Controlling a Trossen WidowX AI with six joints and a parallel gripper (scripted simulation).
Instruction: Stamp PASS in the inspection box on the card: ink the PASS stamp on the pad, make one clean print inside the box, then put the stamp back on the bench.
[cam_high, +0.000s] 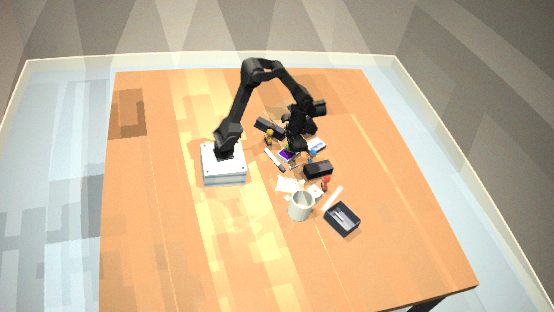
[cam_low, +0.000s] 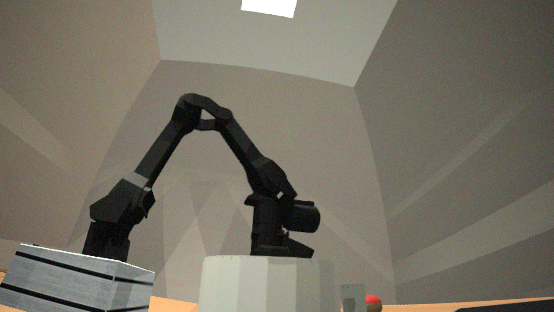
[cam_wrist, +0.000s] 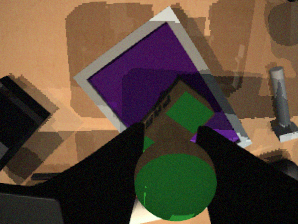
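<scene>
The green-topped stamp (cam_high: 287, 148) (cam_wrist: 176, 185) is gripped by the partly closed gripper (cam_high: 291, 145) (cam_wrist: 170, 133), over the purple ink pad (cam_high: 285, 155) (cam_wrist: 135, 75). The stamp's underside is hidden, so contact with the ink cannot be told. In the exterior view, the fingertips are blocked by the pale cup (cam_high: 299, 209) (cam_low: 267, 285); the card's box cannot be made out.
</scene>
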